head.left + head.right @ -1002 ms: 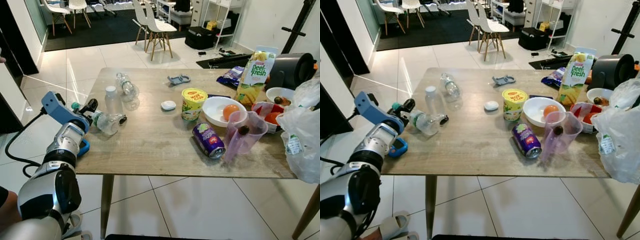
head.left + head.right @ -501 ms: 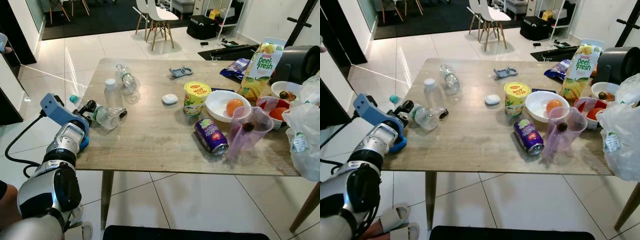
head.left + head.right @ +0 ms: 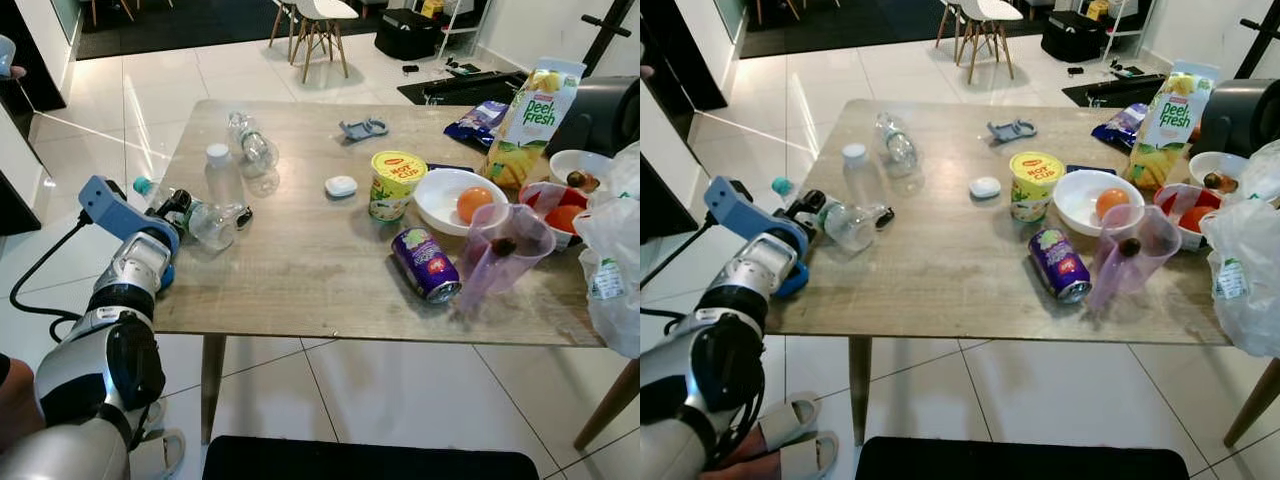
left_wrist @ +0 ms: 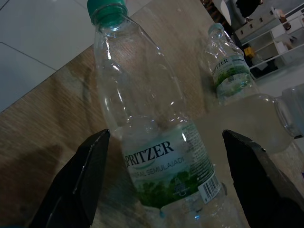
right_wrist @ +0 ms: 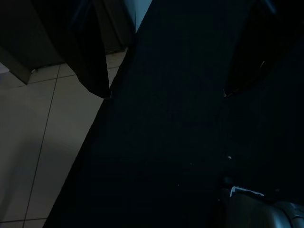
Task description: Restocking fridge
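White floor tiles run under a wooden table point(image 3: 300, 280) that stands before me, with chairs far behind it. Nearest, my left gripper point(image 3: 200, 213) reaches over the table's left edge, its two black fingers point(image 4: 80, 175) spread wide on either side of a clear green-capped water bottle point(image 3: 190, 215) lying on its side; in the wrist view the fingers flank the bottle without touching it. My right gripper point(image 5: 164, 61) hangs low in the dark over the floor, fingers parted.

Toward the right front, a purple can point(image 3: 425, 264) lies on its side beside a tilted pink plastic jug point(image 3: 495, 255), with a white plastic bag point(image 3: 615, 270) at the right edge. Farther in, a white-capped bottle point(image 3: 220, 175) stands upright, and a yellow noodle cup point(image 3: 395, 185) sits beside a white bowl point(image 3: 440, 200) holding an orange point(image 3: 472, 204). Beyond those lie a third bottle point(image 3: 250, 150) on its side and a juice carton point(image 3: 525, 125) standing upright.
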`<state>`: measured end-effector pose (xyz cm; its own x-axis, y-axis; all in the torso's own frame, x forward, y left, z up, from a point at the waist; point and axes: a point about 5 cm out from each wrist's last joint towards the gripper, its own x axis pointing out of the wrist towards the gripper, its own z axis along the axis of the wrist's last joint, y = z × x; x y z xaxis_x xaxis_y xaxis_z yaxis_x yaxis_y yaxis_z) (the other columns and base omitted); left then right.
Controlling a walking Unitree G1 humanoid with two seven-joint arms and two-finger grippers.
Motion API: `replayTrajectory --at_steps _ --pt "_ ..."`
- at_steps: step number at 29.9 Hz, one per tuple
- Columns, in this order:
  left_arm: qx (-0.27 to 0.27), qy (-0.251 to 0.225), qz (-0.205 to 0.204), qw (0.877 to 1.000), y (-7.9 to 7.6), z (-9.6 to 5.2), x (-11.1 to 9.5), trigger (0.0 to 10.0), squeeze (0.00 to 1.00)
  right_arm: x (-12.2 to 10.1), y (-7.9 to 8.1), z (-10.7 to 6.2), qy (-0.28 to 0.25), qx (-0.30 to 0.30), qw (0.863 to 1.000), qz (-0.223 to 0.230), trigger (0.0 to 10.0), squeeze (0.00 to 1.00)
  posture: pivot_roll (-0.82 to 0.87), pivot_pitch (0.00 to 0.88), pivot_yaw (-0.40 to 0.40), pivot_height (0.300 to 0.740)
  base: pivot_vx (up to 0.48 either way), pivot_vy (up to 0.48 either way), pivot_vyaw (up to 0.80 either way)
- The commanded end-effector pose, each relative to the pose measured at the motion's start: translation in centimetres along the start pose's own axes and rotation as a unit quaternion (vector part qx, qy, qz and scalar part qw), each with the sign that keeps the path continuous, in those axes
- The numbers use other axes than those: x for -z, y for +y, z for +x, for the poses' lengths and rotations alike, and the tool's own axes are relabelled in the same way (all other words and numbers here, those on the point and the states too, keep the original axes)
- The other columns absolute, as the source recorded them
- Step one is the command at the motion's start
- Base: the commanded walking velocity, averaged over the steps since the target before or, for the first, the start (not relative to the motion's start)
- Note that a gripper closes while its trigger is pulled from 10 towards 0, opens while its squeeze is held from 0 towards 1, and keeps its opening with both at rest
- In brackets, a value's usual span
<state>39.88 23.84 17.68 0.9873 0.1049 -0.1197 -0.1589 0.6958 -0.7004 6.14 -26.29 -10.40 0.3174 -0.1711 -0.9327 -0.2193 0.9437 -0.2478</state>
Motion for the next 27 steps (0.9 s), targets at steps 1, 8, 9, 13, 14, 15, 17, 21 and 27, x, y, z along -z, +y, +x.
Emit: replayTrajectory --at_steps 1,8,9,13,14,15,17,21,27 --pt "-0.016 0.004 0.005 1.000 0.6 -0.1 -0.5 10.0 0.00 0.5 -0.1 -0.1 0.006 -0.003 1.000 -0.008 10.0 0.00 0.04 0.155 -0.015 0.740 0.000 0.000 0.00" --pt "-0.039 0.018 -0.003 0.999 0.9 -0.1 0.0 10.0 0.00 0.7 -0.2 -0.2 0.007 -0.002 1.000 -0.012 10.0 0.00 0.04 0.156 -0.020 0.740 0.000 0.000 0.00" --pt "-0.040 0.020 -0.002 0.999 0.9 -0.1 0.1 10.0 0.00 0.8 -0.2 -0.2 0.007 -0.001 1.000 -0.012 10.0 0.00 0.03 0.157 -0.020 0.740 0.000 0.000 0.00" --pt "-0.042 0.024 0.001 0.999 0.8 -0.1 0.1 10.0 0.00 0.9 -0.3 -0.2 0.008 -0.001 1.000 -0.013 10.0 0.00 0.03 0.157 -0.023 0.740 0.000 0.000 0.00" --pt "-0.042 0.024 0.001 0.999 0.8 -0.1 0.1 10.0 0.00 0.9 -0.3 -0.2 0.008 -0.001 1.000 -0.013 10.0 0.00 0.03 0.157 -0.023 0.740 0.000 0.000 0.00" --pt "-0.040 0.025 0.002 0.999 0.7 0.0 0.1 10.0 0.00 0.9 -0.4 -0.3 0.008 0.000 1.000 -0.014 10.0 0.00 0.03 0.156 -0.023 0.740 0.000 0.000 0.00" --pt "-0.036 0.025 0.003 0.999 0.4 0.0 0.0 10.0 0.00 1.0 -0.4 -0.3 0.008 0.000 1.000 -0.014 10.0 0.00 0.03 0.158 -0.024 0.740 0.000 0.000 0.00" --pt "-0.027 0.023 0.004 0.999 -0.1 0.2 -0.3 10.0 0.00 1.1 -0.5 -0.3 0.009 0.001 1.000 -0.016 10.0 0.00 0.03 0.164 -0.023 0.740 0.000 0.000 0.00" --pt "-0.015 0.033 0.010 0.999 -0.7 0.3 -0.1 10.0 0.00 1.3 -0.6 -0.4 0.009 0.001 1.000 -0.018 10.0 0.00 0.02 0.181 -0.024 0.740 0.000 0.000 0.00"
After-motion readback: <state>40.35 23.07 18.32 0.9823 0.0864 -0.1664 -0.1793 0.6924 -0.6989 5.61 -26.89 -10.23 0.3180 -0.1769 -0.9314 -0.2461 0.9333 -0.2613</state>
